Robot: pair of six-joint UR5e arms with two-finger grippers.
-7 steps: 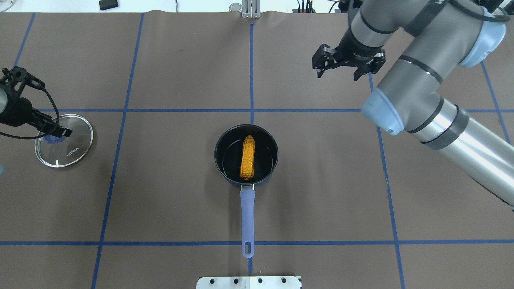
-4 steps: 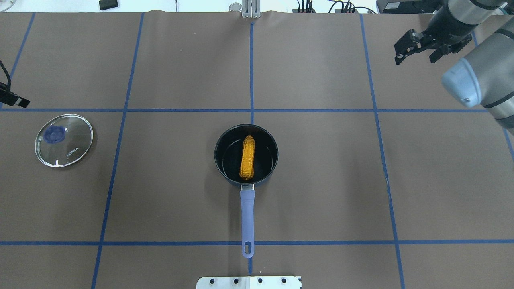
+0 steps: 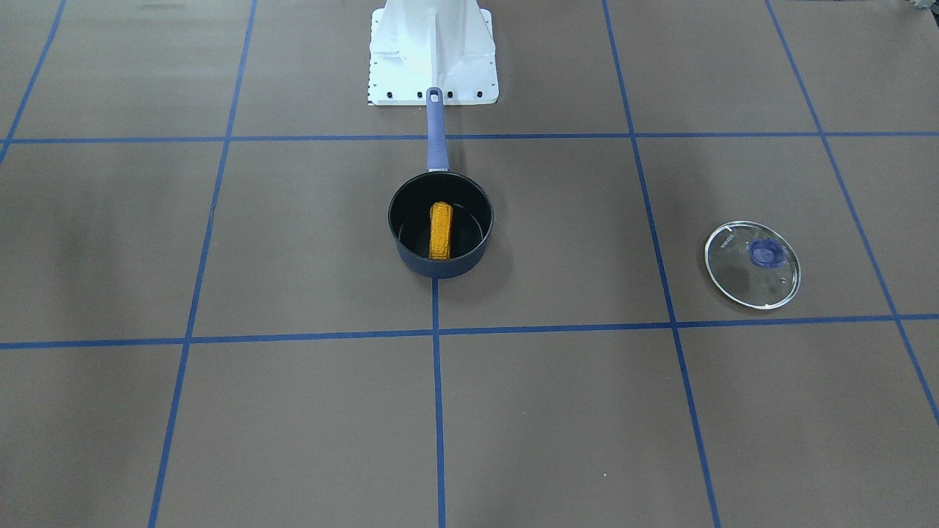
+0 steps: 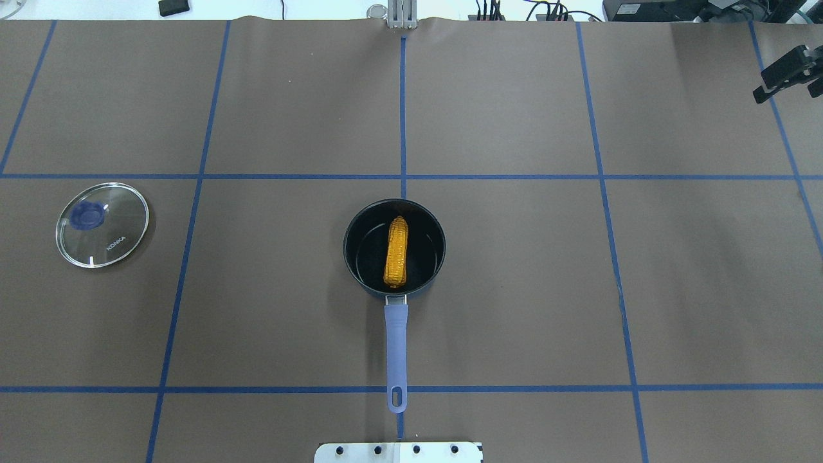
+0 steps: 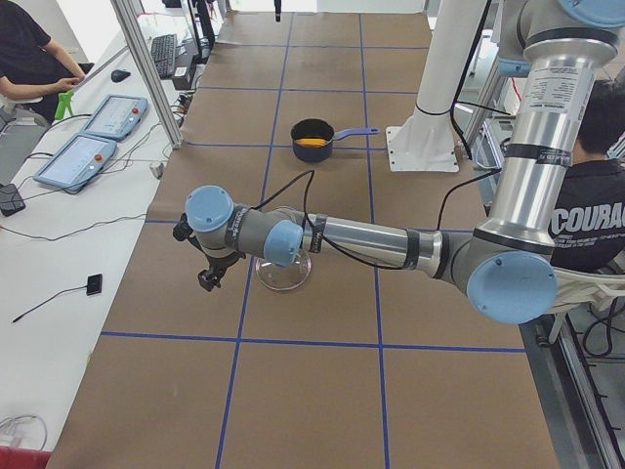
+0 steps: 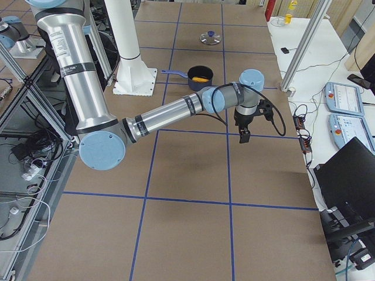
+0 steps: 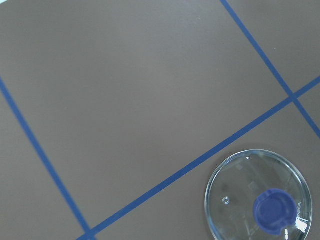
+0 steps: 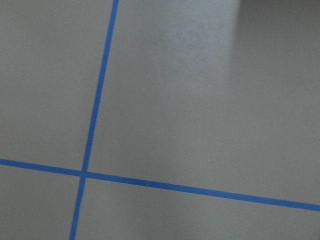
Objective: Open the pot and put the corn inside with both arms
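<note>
The navy pot (image 4: pixel 355 225) stands uncovered at the table's middle, its periwinkle handle (image 4: pixel 396 347) pointing toward the robot base. The corn (image 4: pixel 396 251) lies inside it, also in the front view (image 3: pixel 440 231). The glass lid (image 4: pixel 101 224) with a blue knob lies flat on the table far to the left. My right gripper (image 4: pixel 787 96) is at the far right edge, open and empty, far from the pot. My left gripper (image 5: pixel 210 274) shows only in the left side view, just beyond the lid (image 5: pixel 283 274); it is open.
The white base mount (image 4: pixel 398 452) sits at the near edge behind the handle. Blue tape lines grid the brown table cover. The left wrist view shows the lid (image 7: pixel 257 202) at its lower right. Operators sit at side desks (image 5: pixel 34 63).
Both arms have drawn outward. The left gripper came off the lid and left the overhead view to the left. The right gripper moved to the far right edge. Pot, corn and lid stayed put.
</note>
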